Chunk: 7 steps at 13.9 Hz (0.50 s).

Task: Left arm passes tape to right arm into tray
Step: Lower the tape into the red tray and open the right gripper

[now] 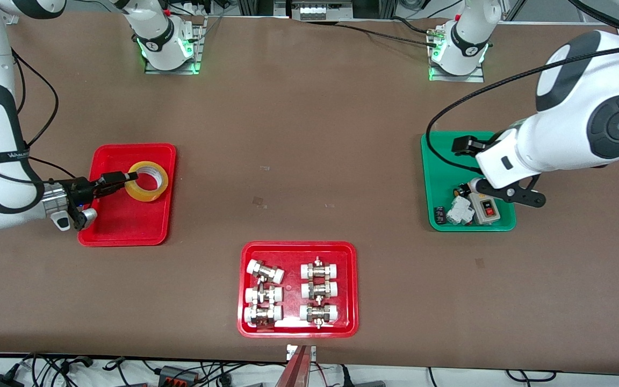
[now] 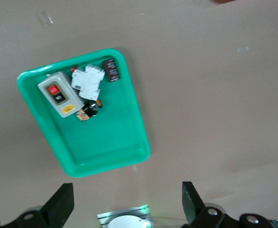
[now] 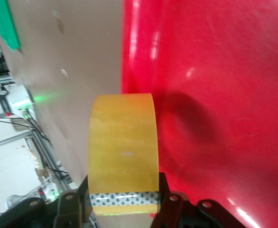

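Observation:
The yellow tape (image 1: 148, 181) is a translucent roll with a pale core. My right gripper (image 1: 127, 179) is shut on its rim and holds it nearly flat just over the plain red tray (image 1: 127, 226), at the part of the tray farther from the front camera. In the right wrist view the tape (image 3: 125, 152) sits between the fingers of the right gripper (image 3: 125, 199), with the red tray (image 3: 215, 95) under it. My left gripper (image 1: 468, 165) hangs open and empty over the green tray (image 1: 438, 161); its fingers stand wide apart in the left wrist view (image 2: 127, 204).
The green tray (image 2: 106, 142) holds a grey switch box (image 1: 486, 208), a white breaker and small parts. A second red tray (image 1: 299, 248) with several white-capped metal fittings lies nearest the front camera at mid-table.

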### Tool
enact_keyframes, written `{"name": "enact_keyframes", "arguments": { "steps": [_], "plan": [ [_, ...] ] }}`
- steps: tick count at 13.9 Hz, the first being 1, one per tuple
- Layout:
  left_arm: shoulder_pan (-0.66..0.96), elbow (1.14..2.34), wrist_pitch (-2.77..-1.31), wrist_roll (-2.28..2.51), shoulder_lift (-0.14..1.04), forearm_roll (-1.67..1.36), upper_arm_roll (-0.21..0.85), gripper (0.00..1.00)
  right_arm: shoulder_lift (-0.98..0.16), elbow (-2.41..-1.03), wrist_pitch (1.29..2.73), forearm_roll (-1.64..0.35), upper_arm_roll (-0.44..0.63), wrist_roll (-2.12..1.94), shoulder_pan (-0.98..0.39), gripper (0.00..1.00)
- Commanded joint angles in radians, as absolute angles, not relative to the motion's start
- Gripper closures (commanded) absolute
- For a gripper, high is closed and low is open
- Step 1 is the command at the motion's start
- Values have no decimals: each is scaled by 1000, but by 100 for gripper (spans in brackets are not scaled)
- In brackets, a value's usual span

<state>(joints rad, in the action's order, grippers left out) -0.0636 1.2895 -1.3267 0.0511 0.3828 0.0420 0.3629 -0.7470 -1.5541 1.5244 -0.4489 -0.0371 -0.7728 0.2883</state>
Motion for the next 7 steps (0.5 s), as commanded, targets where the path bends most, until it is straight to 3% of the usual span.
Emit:
{"name": "enact_keyframes", "arguments": {
  "steps": [1, 2, 3, 5, 7],
  "plan": [
    [-46, 1379, -1322, -37, 305, 75, 302, 0, -750, -1531, 1561, -373, -57, -817, 302, 28],
    [-46, 1426, -1337, -43, 273, 75, 282, 0, -750, -1531, 1589, -362, -57, -848, 299, 9],
    [-46, 1493, -1385, -57, 232, 75, 266, 0, -749, -1531, 1623, -330, -57, -882, 298, 0],
    [-46, 1642, -1471, -71, 140, 75, 235, 0, -749, -1534, 1713, -221, -61, -954, 291, 0],
    [-46, 1696, -1506, -61, 106, 55, 191, 0, -738, -1532, 1788, -119, -66, -999, 281, 0]
  ]
}}
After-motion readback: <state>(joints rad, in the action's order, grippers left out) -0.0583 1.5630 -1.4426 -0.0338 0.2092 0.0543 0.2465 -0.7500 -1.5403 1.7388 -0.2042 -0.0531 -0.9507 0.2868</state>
